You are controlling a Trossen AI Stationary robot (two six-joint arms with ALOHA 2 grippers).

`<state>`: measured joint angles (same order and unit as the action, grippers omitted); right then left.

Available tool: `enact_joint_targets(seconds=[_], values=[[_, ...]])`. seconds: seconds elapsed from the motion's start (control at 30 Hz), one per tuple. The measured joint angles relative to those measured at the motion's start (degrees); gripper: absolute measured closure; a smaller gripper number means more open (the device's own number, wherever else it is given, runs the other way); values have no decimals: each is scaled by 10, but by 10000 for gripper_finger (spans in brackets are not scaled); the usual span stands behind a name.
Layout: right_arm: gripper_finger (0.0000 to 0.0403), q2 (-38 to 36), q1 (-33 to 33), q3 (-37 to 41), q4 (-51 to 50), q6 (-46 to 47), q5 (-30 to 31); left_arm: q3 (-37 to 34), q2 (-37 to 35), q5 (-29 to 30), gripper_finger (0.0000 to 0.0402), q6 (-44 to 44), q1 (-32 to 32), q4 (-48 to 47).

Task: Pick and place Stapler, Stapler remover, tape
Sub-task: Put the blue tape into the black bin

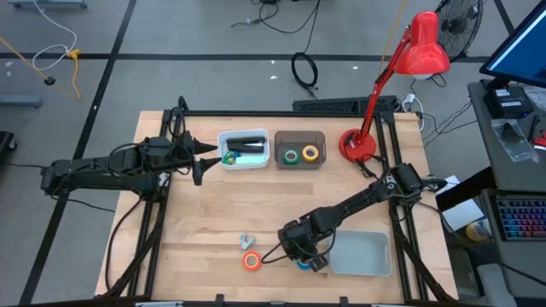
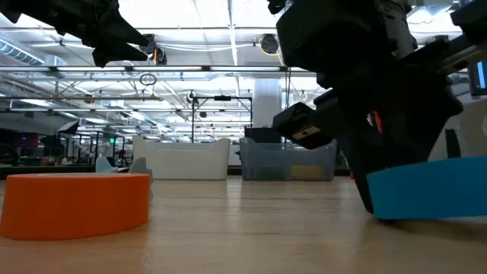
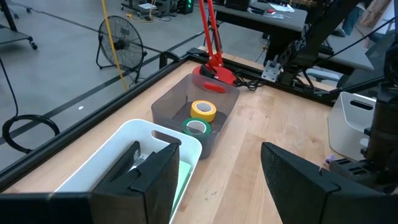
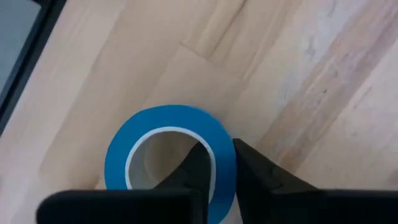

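A blue tape roll [image 4: 163, 127] lies flat on the wooden table near its front edge, with my right gripper [image 4: 222, 169] shut on it from above. The low view shows this blue tape roll [image 2: 430, 186] under the right gripper [image 2: 364, 179]. An orange tape roll [image 1: 251, 261] lies flat to its left, and a small grey stapler remover [image 1: 246, 242] sits just behind that. The black stapler [image 1: 247, 141] lies in a white bin [image 1: 229, 162]. Green tape [image 3: 196, 127] and yellow tape [image 3: 203, 110] lie in a brown bin [image 1: 299, 136]. My left gripper [image 1: 201, 160] hangs open beside the white bin. My right gripper pinches the blue roll's wall [image 4: 225, 163] on the side nearest the wrist. One finger [image 4: 196, 171] is inside the pale core and the other finger [image 4: 258, 177] is outside. The fingers slant down from above. The roll lies flat on the table.
A white tray [image 1: 375, 264] sits just right of the blue roll at the front right. A red desk lamp [image 1: 358, 145] stands at the back right, beside the brown bin. Bare wood lies across the table's middle.
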<state>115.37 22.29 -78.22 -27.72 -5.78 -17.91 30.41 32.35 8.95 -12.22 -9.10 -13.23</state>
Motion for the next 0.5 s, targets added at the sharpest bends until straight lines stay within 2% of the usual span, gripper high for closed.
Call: enact_joint_targets(seconds=[0.2,0.5], values=[[367,-16,-14,2,26,20,3,0,0,0,174,0,0,0],[367,-118,-76,1,41,21,-1,0,0,0,174,0,0,0]])
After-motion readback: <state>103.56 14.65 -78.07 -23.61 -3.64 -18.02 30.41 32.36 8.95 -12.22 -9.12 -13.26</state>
